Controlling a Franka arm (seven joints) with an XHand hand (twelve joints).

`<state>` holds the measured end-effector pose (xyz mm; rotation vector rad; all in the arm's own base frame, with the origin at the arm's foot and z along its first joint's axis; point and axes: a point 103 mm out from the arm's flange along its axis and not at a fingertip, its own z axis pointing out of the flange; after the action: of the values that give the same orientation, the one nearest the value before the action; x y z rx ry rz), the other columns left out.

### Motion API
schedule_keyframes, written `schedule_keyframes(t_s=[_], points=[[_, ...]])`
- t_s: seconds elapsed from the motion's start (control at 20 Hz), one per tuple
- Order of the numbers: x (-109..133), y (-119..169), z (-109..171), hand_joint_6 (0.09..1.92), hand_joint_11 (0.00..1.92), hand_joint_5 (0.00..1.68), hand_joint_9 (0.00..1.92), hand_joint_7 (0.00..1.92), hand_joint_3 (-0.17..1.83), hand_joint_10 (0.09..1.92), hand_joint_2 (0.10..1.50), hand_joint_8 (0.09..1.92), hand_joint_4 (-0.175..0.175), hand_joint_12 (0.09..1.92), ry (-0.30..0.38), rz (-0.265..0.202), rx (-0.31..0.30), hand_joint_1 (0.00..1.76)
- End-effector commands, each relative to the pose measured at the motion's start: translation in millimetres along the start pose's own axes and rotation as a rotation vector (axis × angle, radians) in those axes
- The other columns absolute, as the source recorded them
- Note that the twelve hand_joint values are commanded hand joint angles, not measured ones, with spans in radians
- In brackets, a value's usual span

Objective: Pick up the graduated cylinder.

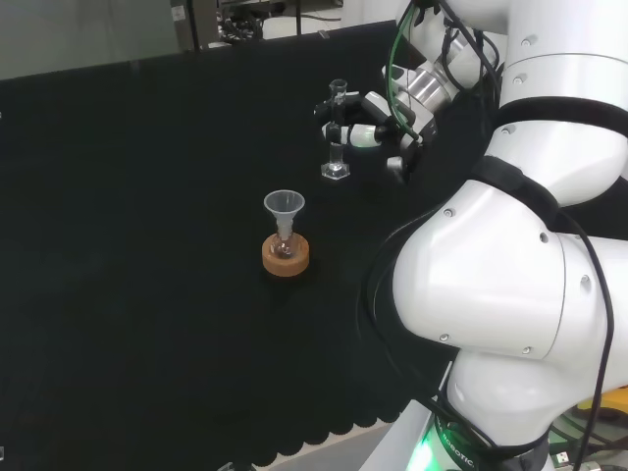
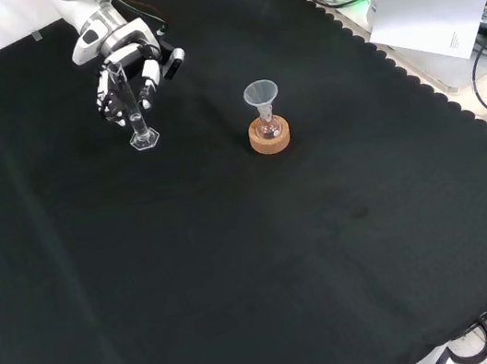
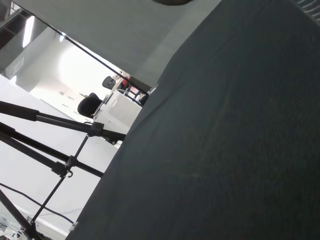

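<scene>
Graduated cylinder [image 2: 132, 116] comes first at the left of the front view: a thin clear tube that stands upright, with its six-sided foot flat on the black desk [image 2: 239, 267]. The robot hand [image 2: 127, 75] is right behind its upper part, and its black and white fingers [image 2: 148, 78] look curled around the tube, though I cannot tell for sure that they touch it. So I think the reaching part is done and the grab is just being made. The lift is still to come, because the foot is not off the cloth yet. A little to the right stands a small flask with a clear funnel [image 2: 261, 95] in its neck, sitting on a cork ring [image 2: 270, 140]. It is well apart from the tube, so it should not get bumped. In the head view, too, the tube stands straight with the fingers beside its top half.
</scene>
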<state>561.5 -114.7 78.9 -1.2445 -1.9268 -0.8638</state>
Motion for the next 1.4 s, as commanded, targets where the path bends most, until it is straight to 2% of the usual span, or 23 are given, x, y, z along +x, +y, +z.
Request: schedule_keyframes(t_s=[0.05,0.55,0.95,1.1,1.25,1.35,1.4], points=[[-2.0,-2.1,-6.9,0.51,0.80,0.78,1.04,0.80,-0.17,0.28,1.07,0.49,-0.003,1.07,0.007,-0.001,-0.005,1.09],[-2.2,-0.1,-3.1,0.53,0.82,0.76,1.05,0.78,-0.17,0.23,1.09,0.47,0.004,1.04,0.001,-0.002,0.009,1.11],[-3.2,0.9,-3.0,0.56,0.80,0.73,1.03,0.75,-0.17,0.21,1.11,0.48,0.004,1.06,0.010,0.006,-0.011,1.12],[-4.9,0.4,-4.9,0.59,0.84,0.75,1.06,0.77,-0.17,0.21,1.14,0.50,0.007,1.04,0.008,0.012,-0.023,1.12],[-5.4,0.7,-4.3,0.62,0.93,0.81,1.10,0.86,-0.17,0.22,1.24,0.54,0.015,0.99,-0.008,0.018,-0.029,1.18],[-5.2,2.0,-3.5,0.65,0.97,0.86,1.13,0.92,-0.17,0.22,1.28,0.55,0.027,0.94,-0.018,0.023,-0.014,1.22],[-4.5,2.6,-3.3,0.84,1.00,0.87,1.15,0.95,-0.14,0.22,1.26,0.55,-0.045,0.92,-0.027,0.027,-0.006,1.19]])
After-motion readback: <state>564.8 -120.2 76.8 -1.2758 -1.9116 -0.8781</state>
